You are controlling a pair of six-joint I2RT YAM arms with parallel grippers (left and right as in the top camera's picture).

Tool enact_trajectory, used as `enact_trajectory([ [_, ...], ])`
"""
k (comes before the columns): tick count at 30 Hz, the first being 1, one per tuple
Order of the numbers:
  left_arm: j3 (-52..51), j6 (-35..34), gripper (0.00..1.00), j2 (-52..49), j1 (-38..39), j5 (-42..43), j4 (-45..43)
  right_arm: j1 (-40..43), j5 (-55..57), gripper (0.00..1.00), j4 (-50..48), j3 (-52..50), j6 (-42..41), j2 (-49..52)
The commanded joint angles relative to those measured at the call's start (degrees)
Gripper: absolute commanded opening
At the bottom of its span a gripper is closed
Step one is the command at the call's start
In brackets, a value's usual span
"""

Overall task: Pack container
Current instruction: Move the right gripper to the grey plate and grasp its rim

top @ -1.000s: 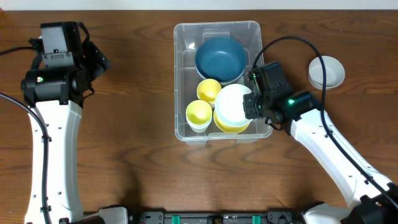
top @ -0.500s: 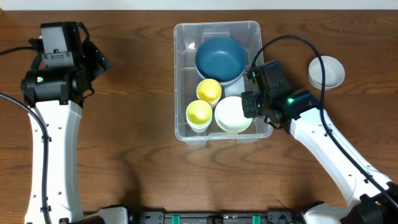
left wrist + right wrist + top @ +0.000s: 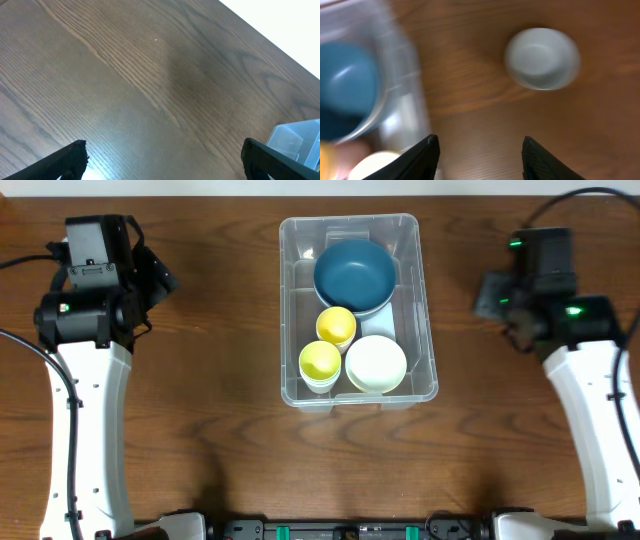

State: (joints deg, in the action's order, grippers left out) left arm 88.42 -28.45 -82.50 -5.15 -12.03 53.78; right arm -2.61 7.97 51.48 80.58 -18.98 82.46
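The container (image 3: pixel 289 300), a clear plastic bin, stands mid-table. Inside it are a blue bowl (image 3: pixel 354 272), two yellow cups (image 3: pixel 336 326) (image 3: pixel 319 361) and a white bowl (image 3: pixel 375 364) at the front right. My right gripper (image 3: pixel 479 142) hangs open and empty over bare wood to the right of the container (image 3: pixel 407 85). A small white bowl (image 3: pixel 541 57) lies on the table just ahead of it; in the overhead view the right arm hides that bowl. My left gripper (image 3: pixel 163 146) is wide open with nothing in it, far to the left of the bin (image 3: pixel 299 141).
The left arm (image 3: pixel 92 290) stands over the table's left side and the right arm (image 3: pixel 560 320) over its right side. Black cables trail from both arms. The table's far edge runs along the top of the overhead view.
The right gripper opened and left the white bowl in the container's front right corner. It then swung up and to the right, over the small white bowl on the table. The left arm stayed still.
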Motion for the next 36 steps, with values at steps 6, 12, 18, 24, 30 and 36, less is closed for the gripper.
enact_trajectory([
  [6,0.9,0.3,0.98,0.1,-0.1,-0.6,0.2,17.9,-5.5,0.63,-2.8,0.5,-1.8,5.0],
  [12,0.9,0.3,0.98,0.1,-0.1,-0.7,0.2,23.1,-11.3,0.7,-7.9,0.2,-1.8,13.9],
  [18,0.8,0.3,0.98,0.1,-0.1,-0.7,0.2,23.6,-15.4,0.7,-13.1,0.2,-1.8,23.2],
  [24,0.9,0.3,0.98,0.1,-0.1,-0.7,0.2,23.6,-16.8,0.69,-15.0,0.2,-3.3,29.4],
  [30,0.9,0.3,0.98,0.1,-0.1,-0.6,0.2,23.7,-16.0,0.64,-15.5,0.2,-3.3,33.0],
  [36,0.9,0.3,0.98,0.1,-0.1,-0.6,0.2,23.7,-15.7,0.28,-16.2,0.2,-3.3,34.9],
])
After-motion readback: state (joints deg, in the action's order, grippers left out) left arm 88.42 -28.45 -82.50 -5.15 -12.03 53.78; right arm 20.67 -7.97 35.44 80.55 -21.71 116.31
